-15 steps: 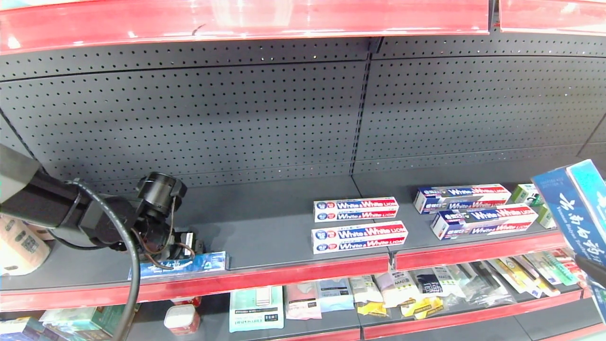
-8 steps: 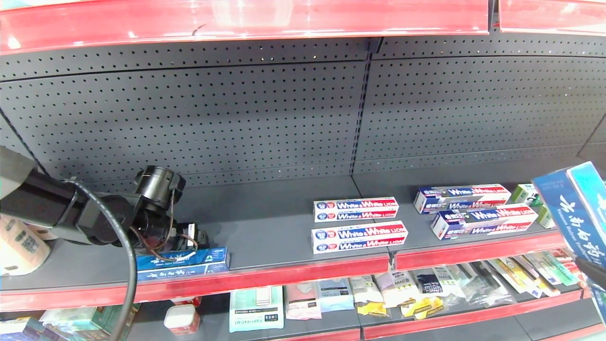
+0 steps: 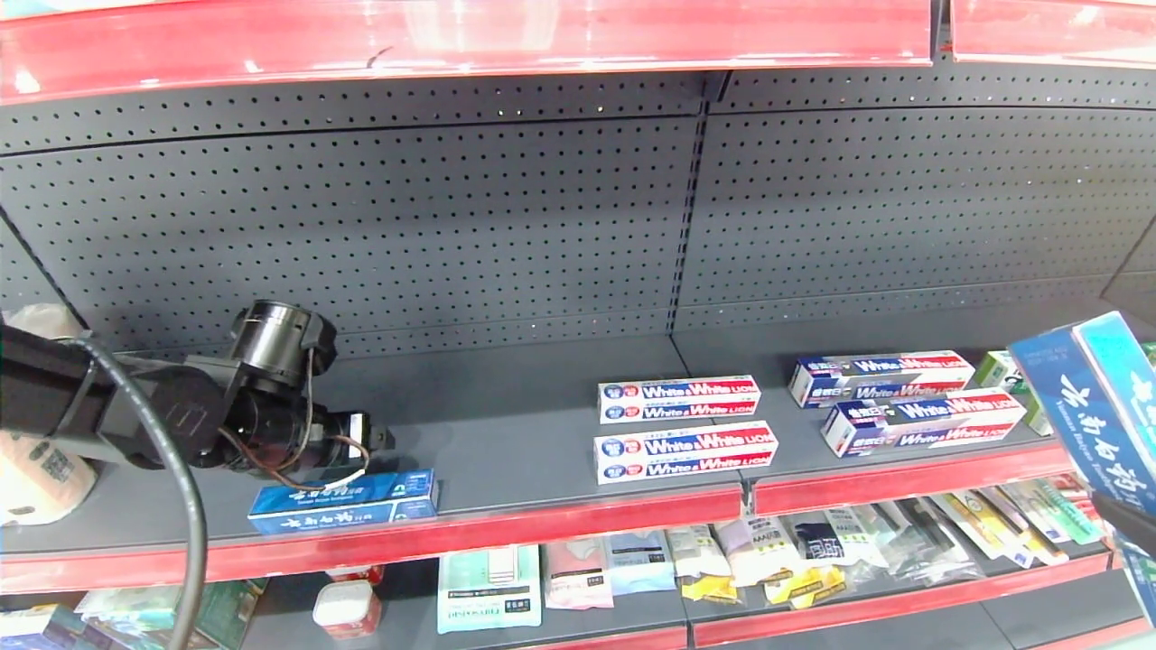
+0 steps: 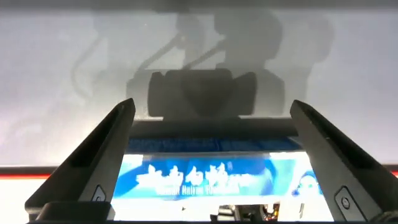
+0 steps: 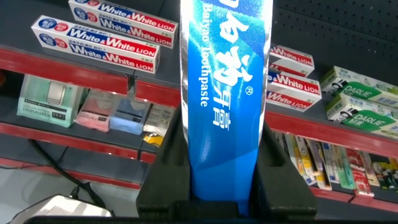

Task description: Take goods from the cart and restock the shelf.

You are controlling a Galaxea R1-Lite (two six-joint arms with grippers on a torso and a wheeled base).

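A blue toothpaste box [image 3: 343, 501] lies flat on the grey shelf [image 3: 506, 424], close to its red front edge on the left. My left gripper [image 3: 372, 442] hovers just behind and above it, open. In the left wrist view the same box [image 4: 217, 180] lies between and below the spread fingers [image 4: 112, 149] of the left gripper [image 4: 211, 112], untouched. At the far right a second blue toothpaste box [image 3: 1097, 406] stands tilted in front of the shelf. My right gripper [image 5: 224, 158] is shut on this box [image 5: 225, 87] at its lower end.
Two white-and-red toothpaste boxes [image 3: 682, 424] lie mid-shelf, two more [image 3: 903, 397] to the right, with green boxes [image 3: 1001, 368] behind them. A wrapped paper pack [image 3: 36, 469] sits at the far left. The lower shelf [image 3: 813, 542] holds several packets.
The left gripper rose a little above the blue box on the shelf. The right arm's box barely shifted.
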